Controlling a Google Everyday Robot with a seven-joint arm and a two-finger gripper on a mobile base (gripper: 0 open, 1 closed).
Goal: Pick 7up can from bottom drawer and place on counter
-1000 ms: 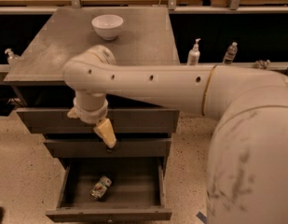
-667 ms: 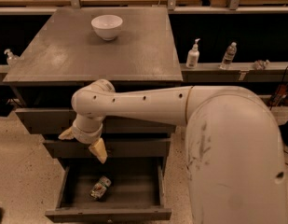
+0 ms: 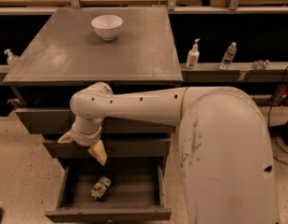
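Note:
The 7up can [image 3: 100, 188] lies on its side in the open bottom drawer [image 3: 108, 214], left of the drawer's middle. My gripper [image 3: 82, 145] hangs in front of the middle drawer, above the can and a little to its left. Its two tan fingers [image 3: 99, 152] are spread apart and hold nothing. The gripper is well clear of the can. The counter [image 3: 97, 55] is the grey cabinet top behind and above my arm. My white arm reaches in from the right across the cabinet front.
A white bowl [image 3: 107, 27] stands at the back of the counter. The two upper drawers [image 3: 134, 148] are slightly open. A soap dispenser [image 3: 193, 55] and a water bottle [image 3: 229, 55] stand on the narrow shelf [image 3: 218, 69] at right. A small bottle [image 3: 10, 57] stands at left.
My arm has lowered from the top drawer's height to the middle drawer. The gripper has moved down, closer to the open bottom drawer. The can has not moved.

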